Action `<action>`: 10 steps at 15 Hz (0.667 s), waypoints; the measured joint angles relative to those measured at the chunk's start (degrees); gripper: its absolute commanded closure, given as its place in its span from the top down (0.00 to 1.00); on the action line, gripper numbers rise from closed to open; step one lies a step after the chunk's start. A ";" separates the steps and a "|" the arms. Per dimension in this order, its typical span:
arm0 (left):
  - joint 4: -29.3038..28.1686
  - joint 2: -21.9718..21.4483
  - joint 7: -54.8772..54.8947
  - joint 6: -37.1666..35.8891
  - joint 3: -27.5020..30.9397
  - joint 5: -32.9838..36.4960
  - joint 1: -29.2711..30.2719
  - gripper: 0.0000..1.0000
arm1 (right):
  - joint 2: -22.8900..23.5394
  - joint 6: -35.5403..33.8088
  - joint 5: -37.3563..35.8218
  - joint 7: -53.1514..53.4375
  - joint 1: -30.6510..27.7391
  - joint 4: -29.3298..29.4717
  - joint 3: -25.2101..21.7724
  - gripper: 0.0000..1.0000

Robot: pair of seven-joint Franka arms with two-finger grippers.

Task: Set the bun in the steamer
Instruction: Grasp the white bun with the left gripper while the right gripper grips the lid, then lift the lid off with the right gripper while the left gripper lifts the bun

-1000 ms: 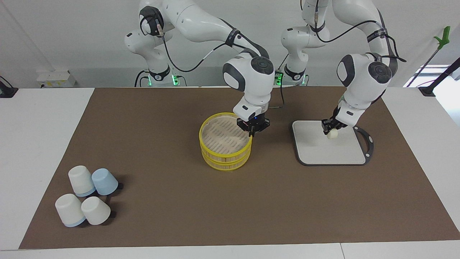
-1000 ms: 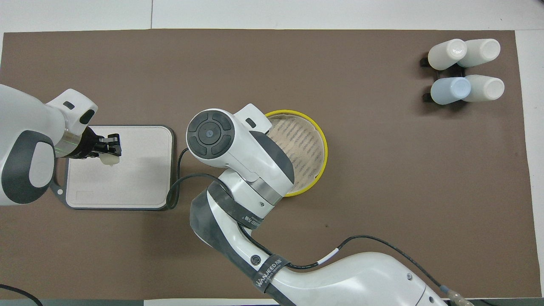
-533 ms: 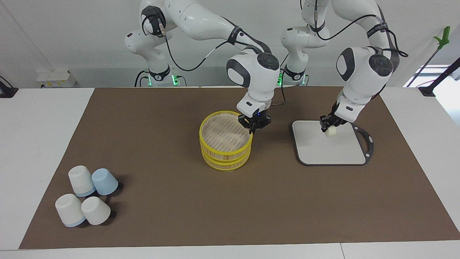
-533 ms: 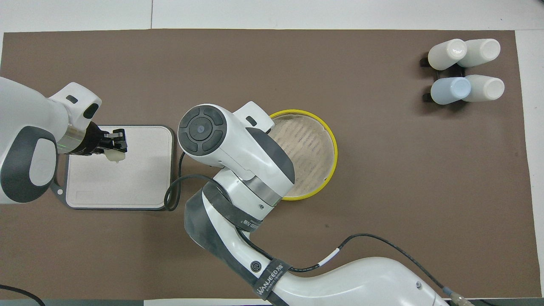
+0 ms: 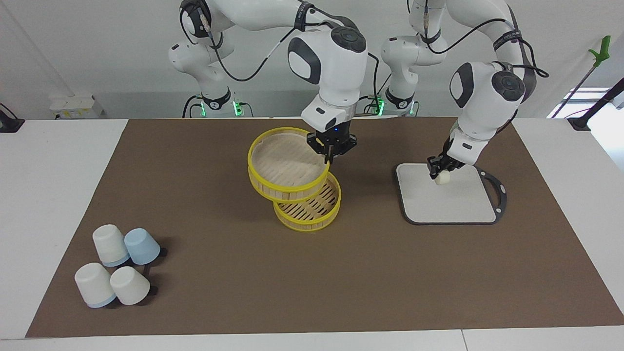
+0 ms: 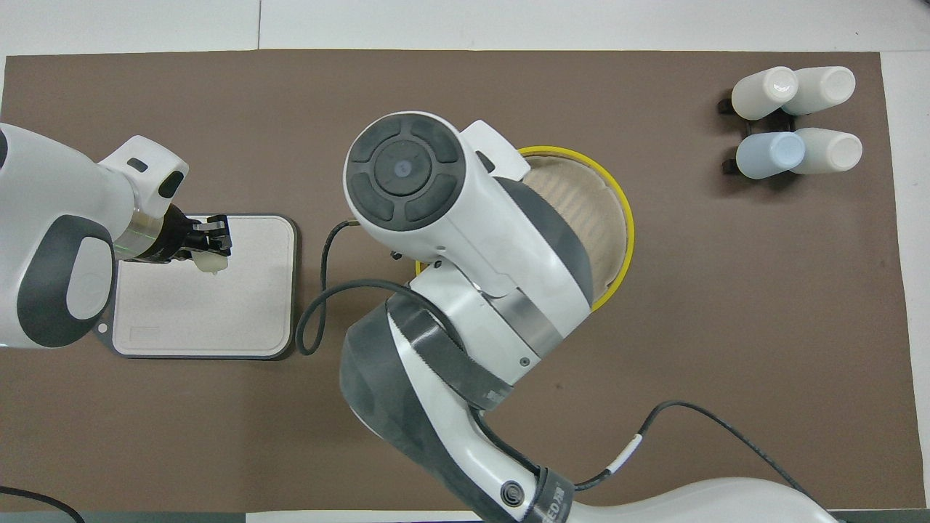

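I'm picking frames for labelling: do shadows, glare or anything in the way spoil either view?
Facing view: even light, no glare; the lifted steamer tier casts a soft shadow on the mat, and the bun in the left gripper shows plainly. Overhead view: the right arm hides much of the tier and all of its gripper.

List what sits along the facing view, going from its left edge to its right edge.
Cluster of upturned cups → lifted steamer tier, held by the right end effector → bottom steamer tier → bun in the left end effector → grey board.
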 measured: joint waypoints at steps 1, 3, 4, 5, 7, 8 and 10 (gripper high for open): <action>0.34 0.02 -1.27 0.00 0.00 -0.02 -0.61 0.37 | -0.87 -0.37 0.00 -1.35 -0.95 0.00 -0.05 0.00; 1.19 0.07 -3.53 0.00 -0.05 -0.92 -1.77 0.37 | -2.37 -1.53 0.01 -3.77 -2.75 0.00 -0.15 0.00; 1.59 0.10 -4.93 0.00 -0.07 -1.49 -2.56 0.37 | -3.08 -2.28 0.02 -5.29 -3.84 -0.01 -0.17 0.00; 2.06 0.19 -6.81 0.00 -0.05 -1.78 -3.61 0.38 | -3.75 -3.06 0.23 -6.92 -5.16 -0.02 -0.17 0.00; 3.61 0.78 -11.79 0.04 -0.14 -2.03 -5.98 0.38 | -4.82 -4.14 2.90 -9.94 -8.26 -0.07 -0.23 0.00; 4.56 1.15 -13.82 0.04 -0.15 -2.34 -7.08 0.38 | -5.26 -4.47 4.17 -11.76 -9.89 -0.13 -0.26 0.00; 6.66 2.21 -16.46 -0.20 -0.18 -3.41 -9.33 0.38 | -5.89 -4.67 5.08 -15.07 -12.49 -0.30 -0.29 0.00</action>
